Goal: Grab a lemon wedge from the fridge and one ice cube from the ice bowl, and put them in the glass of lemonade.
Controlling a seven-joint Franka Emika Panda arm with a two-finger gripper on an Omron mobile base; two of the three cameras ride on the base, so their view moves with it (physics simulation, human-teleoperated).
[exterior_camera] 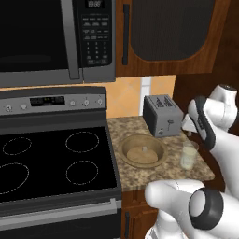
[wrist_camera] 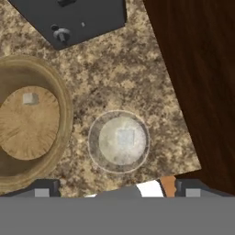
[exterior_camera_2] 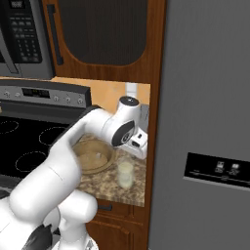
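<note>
looking straight down in the hand view: glass of lemonade (wrist_camera: 119,141) at the centre of the frame, on the speckled counter (wrist_camera: 114,78), with a small pale square showing in its liquid, possibly a cube. ice bowl (wrist_camera: 28,126) at the left edge, close beside the glass, with one ice cube (wrist_camera: 30,98) on its floor towards the upper left. dark toaster (wrist_camera: 73,20) across the top of the frame. gripper (wrist_camera: 117,190) at the bottom edge, fingertips (wrist_camera: 42,190) spread wide to either side and holding nothing. in the left base view, glass right of centre beside the bowl, toaster above them, black stove (exterior_camera: 51,161) filling the left half. fridge (exterior_camera_2: 207,127) down the right side of the right base view, doors closed.
</note>
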